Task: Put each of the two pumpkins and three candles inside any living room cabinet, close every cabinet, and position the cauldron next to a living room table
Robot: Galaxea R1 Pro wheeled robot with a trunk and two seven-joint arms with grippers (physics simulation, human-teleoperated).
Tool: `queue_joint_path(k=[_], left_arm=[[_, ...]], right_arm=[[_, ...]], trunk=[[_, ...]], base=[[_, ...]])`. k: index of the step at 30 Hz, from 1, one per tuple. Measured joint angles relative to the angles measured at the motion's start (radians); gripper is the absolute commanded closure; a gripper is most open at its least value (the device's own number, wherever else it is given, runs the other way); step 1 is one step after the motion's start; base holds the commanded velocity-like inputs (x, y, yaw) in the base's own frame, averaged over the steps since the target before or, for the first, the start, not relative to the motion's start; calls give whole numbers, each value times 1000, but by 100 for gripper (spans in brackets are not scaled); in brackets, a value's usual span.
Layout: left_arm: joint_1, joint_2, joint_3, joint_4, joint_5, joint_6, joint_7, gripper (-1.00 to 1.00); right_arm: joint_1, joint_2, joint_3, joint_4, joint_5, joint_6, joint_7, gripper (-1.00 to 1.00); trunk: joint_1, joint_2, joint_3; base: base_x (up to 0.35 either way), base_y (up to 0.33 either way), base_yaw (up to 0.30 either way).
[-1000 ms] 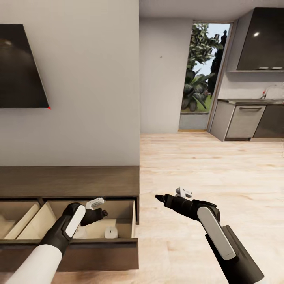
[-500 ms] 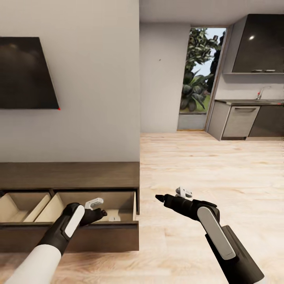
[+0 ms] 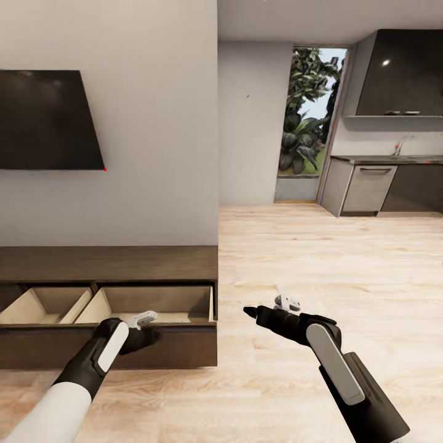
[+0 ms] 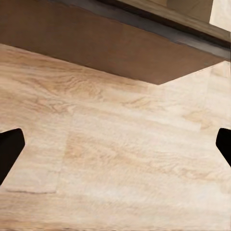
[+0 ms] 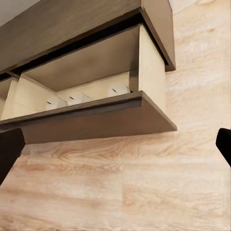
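Head cam high, facing cabinet; both wrist cams low, near floor, sharing its open drawer.

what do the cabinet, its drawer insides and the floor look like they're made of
Cabinet: dark brown wood or wood-look veneer, matte, with faint grain streaks on its top and fronts.
Drawer interior: pale, smooth board, perhaps light plywood or laminate; no grain is readable.
Floor: light wood-look planks with wavy grain and plank seams, satin finish. Real wood or laminate cannot be told from a render.
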State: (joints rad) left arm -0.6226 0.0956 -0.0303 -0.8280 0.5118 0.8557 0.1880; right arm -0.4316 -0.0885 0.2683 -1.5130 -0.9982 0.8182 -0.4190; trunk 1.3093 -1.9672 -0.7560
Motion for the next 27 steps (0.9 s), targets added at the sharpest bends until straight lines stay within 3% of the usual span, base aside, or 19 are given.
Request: queue_joint_path(k=[6, 11, 13, 15, 17, 18, 22, 26, 27], left_arm=[[0, 4, -1, 90, -10, -56, -1, -100], [5, 19, -5, 109, -7, -102, -2, -100], [8, 21, -7, 112, -8, -112, -3, -100], [20, 23, -8, 113, -9, -136, -3, -100], [40, 24, -9, 115, -8, -190, -4, -100], [43, 23, -9, 121, -7, -200, -4, -100], [47, 16, -26, 184, -7, -264, -4, -100], [48, 12, -125, 256, -4, -392, -5, -100], [48, 12, -132, 265, -4, -402, -5, -100]], right_arm=[[20, 2, 3, 91, 5, -7, 3, -100], [110, 3, 14, 109, 69, -127, 6, -100], [141, 3, 41, 134, 116, -187, 8, -100], [156, 4, 93, 184, 153, -242, 10, -100], [164, 4, 202, 277, 179, -340, 9, -100], [165, 4, 226, 295, 184, -360, 8, -100], [166, 3, 257, 345, 185, -433, 9, -100], [166, 4, 267, 437, 185, -529, 9, -100], [166, 4, 268, 442, 186, -536, 9, -100]], trunk=[[0, 0, 0], [0, 0, 0], [0, 0, 0], [-1, 0, 0], [-1, 0, 0], [-1, 0, 0], [-1, 0, 0], [-1, 0, 0], [-1, 0, 0]], base=[[-321, 56, 0], [-237, 218, 0], [-95, 106, 0], [-36, 40, 0], [-8, 9, 0], [-4, 36, 0], [-2, 173, 0], [0, 267, 0], [0, 286, 0]])
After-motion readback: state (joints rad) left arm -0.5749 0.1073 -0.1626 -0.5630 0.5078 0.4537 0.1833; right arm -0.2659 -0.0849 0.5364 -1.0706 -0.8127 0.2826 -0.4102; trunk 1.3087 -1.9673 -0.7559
